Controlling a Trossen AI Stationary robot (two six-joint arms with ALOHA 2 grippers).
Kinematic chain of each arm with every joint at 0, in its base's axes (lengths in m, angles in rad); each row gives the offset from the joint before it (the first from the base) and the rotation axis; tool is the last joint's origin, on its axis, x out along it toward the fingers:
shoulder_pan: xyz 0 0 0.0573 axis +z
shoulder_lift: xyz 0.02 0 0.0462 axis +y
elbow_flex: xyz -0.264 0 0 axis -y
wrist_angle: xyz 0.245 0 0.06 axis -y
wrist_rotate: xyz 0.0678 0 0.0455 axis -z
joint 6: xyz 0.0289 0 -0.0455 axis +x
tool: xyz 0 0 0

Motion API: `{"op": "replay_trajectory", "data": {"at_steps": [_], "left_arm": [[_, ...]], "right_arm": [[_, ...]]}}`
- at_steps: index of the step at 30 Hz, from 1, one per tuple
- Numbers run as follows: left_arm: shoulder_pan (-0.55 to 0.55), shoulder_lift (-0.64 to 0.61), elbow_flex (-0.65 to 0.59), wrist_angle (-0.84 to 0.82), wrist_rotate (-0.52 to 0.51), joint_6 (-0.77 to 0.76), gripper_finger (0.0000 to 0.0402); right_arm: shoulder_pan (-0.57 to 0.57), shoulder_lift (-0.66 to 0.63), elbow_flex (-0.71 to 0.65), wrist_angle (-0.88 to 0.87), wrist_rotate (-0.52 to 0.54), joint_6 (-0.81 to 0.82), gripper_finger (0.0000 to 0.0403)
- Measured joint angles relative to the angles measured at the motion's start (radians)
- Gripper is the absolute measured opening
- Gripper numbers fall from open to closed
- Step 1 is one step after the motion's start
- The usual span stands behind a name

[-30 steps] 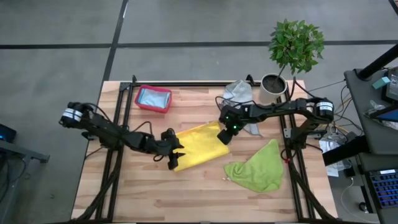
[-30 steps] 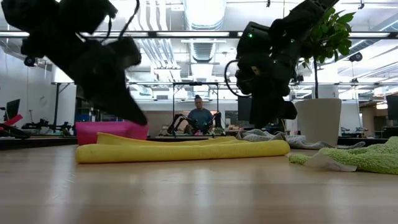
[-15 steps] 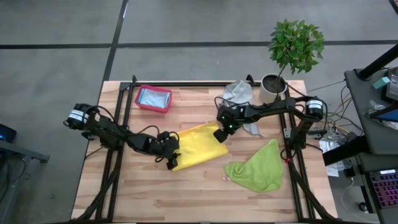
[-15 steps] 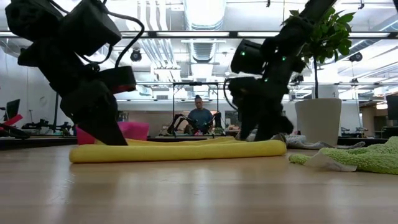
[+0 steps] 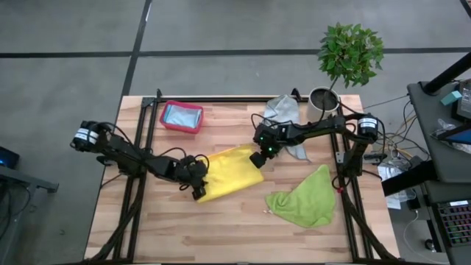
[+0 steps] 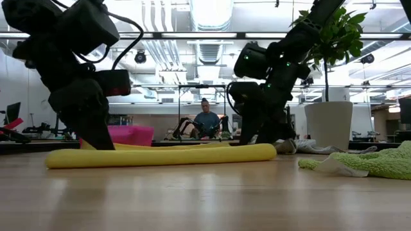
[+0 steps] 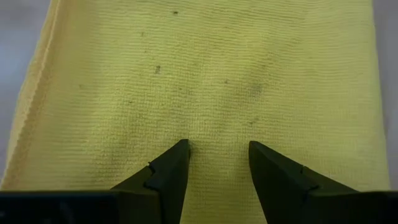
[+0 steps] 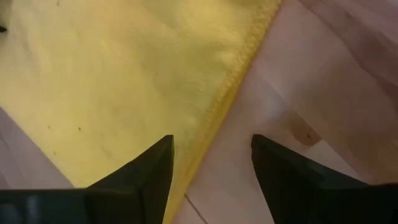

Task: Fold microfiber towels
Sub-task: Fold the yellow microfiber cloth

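Both grippers, left [image 5: 197, 190] and right [image 5: 257, 159], I kept low with jaws parted and empty at opposite ends of the yellow towel [image 5: 229, 172], ready to pinch it for folding.

A folded towel [image 5: 227, 173] lay mid-table [image 5: 184, 235], with the left gripper [image 5: 196, 184] at its left end and the right gripper [image 5: 257, 157] at its right end. A second towel [image 5: 303, 199] lay to its right, nearer the front. A third [image 5: 283, 110] sat behind, beside the plant pot [image 5: 321, 105]. The bin [image 5: 182, 117] stood at the back left, with a cloth inside.
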State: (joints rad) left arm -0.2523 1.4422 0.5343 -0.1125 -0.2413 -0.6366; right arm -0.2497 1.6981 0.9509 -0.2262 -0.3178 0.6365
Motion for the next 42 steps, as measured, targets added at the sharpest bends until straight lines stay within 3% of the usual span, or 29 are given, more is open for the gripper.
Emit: {"op": "replay_trajectory", "data": {"at_steps": [18,23,29,32,38,42], "left_arm": [[0.000,-0.028,-0.003,-0.034,0.001,-0.008,0.0154],[0.000,-0.028,-0.003,-0.031,0.000,-0.011,0.0154],[0.000,-0.035,0.002,-0.037,0.000,-0.011,0.0154],[0.000,-0.060,0.010,-0.054,0.000,-0.005,0.0154],[0.000,-0.165,0.031,-0.187,-0.002,-0.005,0.0154],[-0.003,-0.211,0.016,-0.223,-0.028,-0.004,0.0154]], "right_arm": [[0.051,0.053,-0.004,0.265,0.001,-0.030,0.0198],[0.051,0.052,-0.003,0.269,0.000,-0.038,0.0146],[0.051,0.050,-0.003,0.266,0.000,-0.060,0.0028],[0.041,0.033,-0.003,0.254,-0.008,-0.071,0.0015],[0.009,0.002,0.073,0.020,-0.018,-0.158,0.0009],[0.000,0.000,0.171,-0.191,0.041,-0.247,0.0009]]}}
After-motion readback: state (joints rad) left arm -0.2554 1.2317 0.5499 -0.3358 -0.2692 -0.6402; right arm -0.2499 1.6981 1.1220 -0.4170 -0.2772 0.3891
